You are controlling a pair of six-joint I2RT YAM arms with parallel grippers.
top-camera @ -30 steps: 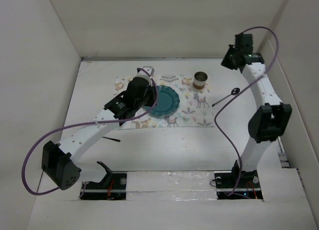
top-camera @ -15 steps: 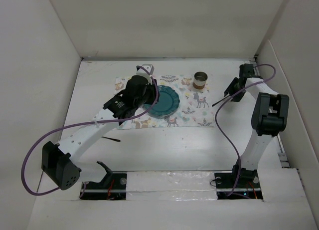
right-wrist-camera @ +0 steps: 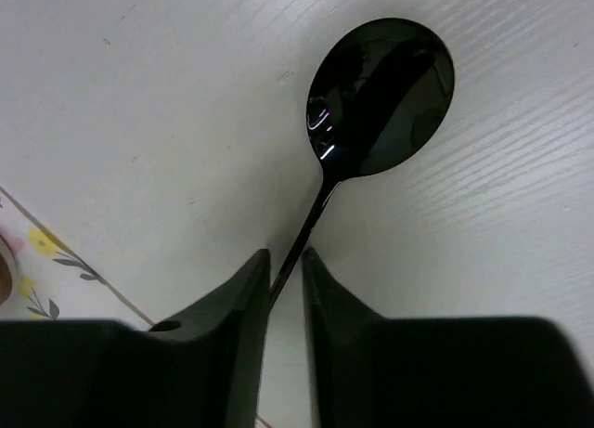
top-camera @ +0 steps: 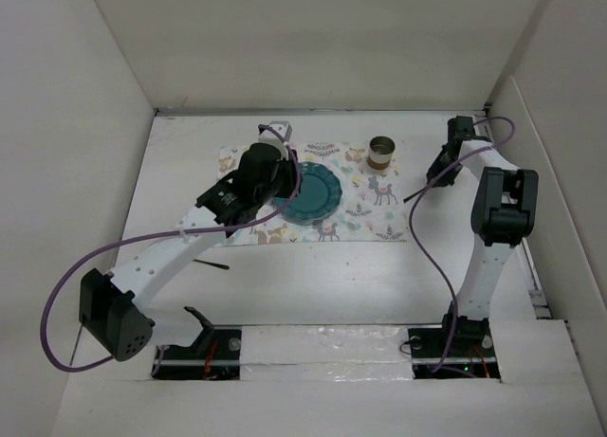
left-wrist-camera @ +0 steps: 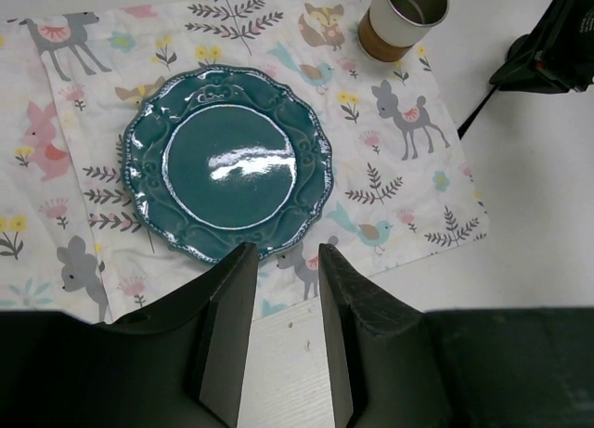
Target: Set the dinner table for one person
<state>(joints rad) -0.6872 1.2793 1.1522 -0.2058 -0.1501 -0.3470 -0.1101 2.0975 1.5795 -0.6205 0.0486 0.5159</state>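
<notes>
Where its thin handle narrows, right gripper [right-wrist-camera: 286, 278] astride glossy black spoon [right-wrist-camera: 380, 98]

The right arm is folding downward toward the far right part of the dinner table [top-camera: 332, 285], its wrist dropping from high against the back wall a second ago to just above the tabletop. The right gripper [right-wrist-camera: 285, 279] is now sitting low over the black spoon [right-wrist-camera: 371, 112], its fingers [right-wrist-camera: 237, 326] closing in on either side of the thin handle, with the bowl lying just ahead of the fingertips. From overhead, the arm's elbow [top-camera: 503, 205] is moving slightly left and farther up the picture than half a second ago, while the purple cable [top-camera: 427, 209] is drooping closer along the arm.
</notes>
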